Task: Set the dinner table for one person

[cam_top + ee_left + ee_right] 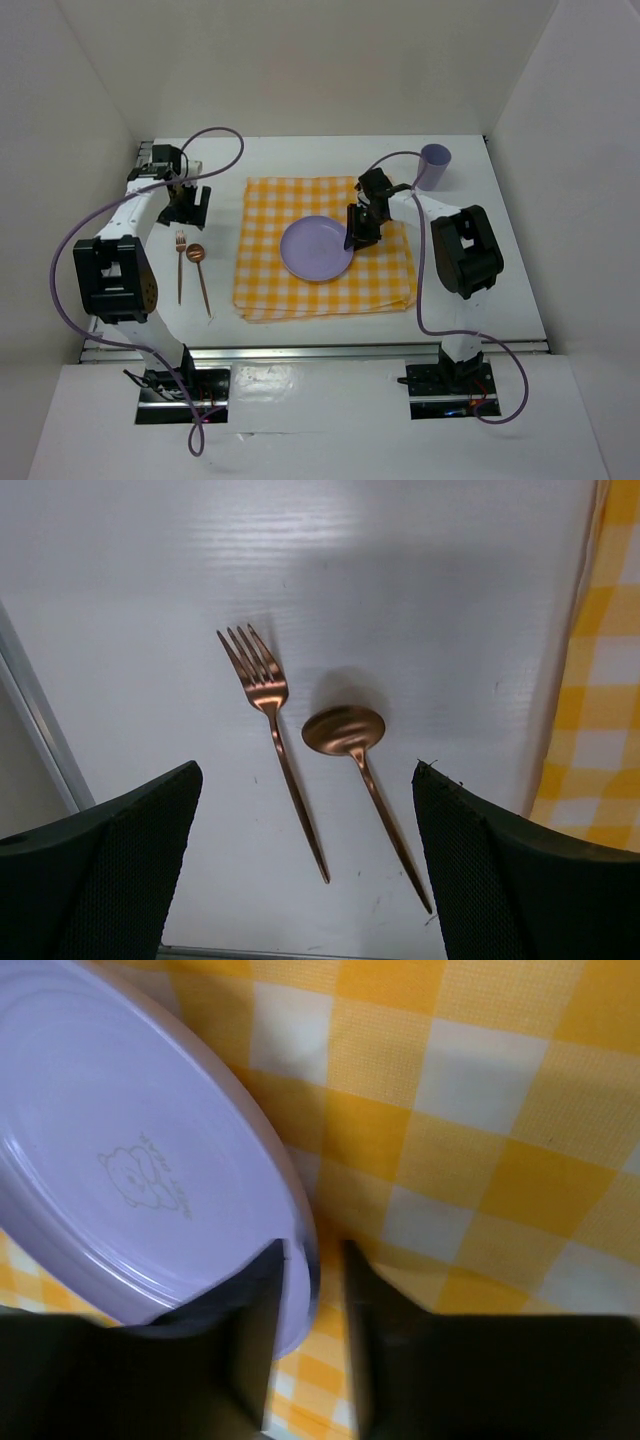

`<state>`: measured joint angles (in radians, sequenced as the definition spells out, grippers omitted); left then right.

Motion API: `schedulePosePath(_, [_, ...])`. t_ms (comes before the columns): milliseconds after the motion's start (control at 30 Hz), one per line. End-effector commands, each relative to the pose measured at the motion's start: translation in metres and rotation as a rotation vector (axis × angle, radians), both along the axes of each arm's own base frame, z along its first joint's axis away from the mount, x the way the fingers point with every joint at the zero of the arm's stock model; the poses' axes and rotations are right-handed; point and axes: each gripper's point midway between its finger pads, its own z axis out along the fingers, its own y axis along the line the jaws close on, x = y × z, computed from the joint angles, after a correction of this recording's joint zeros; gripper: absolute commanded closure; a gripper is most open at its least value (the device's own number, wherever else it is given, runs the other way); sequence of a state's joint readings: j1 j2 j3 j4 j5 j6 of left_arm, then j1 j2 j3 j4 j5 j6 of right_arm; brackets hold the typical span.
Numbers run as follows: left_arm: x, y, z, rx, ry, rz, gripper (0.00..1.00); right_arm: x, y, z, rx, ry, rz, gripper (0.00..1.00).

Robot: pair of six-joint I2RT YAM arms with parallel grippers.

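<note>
Two copper pieces, a fork (pixel 265 690) and a spoon (pixel 343 730), lie side by side on the white worktop (pixel 300 155) that underlies everything, with the left claw (pixel 188 212) hanging above them, spread wide and empty. On the checked cloth (pixel 265 290) to their right, mid-worktop, the right claw (pixel 357 241) straddles the rim of the lilac plate (pixel 310 250), fingers slightly parted, released. Farthest back stands a lilac cup (pixel 435 165).
</note>
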<state>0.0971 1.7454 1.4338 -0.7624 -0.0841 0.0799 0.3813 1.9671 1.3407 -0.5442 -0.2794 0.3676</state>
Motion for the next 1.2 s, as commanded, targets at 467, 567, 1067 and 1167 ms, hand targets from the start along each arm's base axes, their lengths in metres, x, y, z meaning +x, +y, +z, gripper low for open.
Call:
schedulePosePath(467, [-0.033,0.001,-0.044,-0.036,0.172,-0.042,0.18,0.023,0.008,0.106,0.045,-0.219,-0.019,0.31])
schedulePosePath(567, [-0.046,0.003,-0.056,-0.044,0.222,-0.031,0.22,0.018,0.006,0.115,0.055,-0.232,-0.027,0.31])
schedulePosePath(1067, [-0.091,-0.03,-0.066,-0.259,0.284,-0.067,0.34,-0.014,0.014,0.116,0.01,-0.234,-0.026,0.35])
schedulePosePath(1167, [-0.086,-0.04,-0.069,-0.218,0.283,-0.103,0.34,-0.016,0.016,0.119,0.008,-0.245,-0.022,0.35])
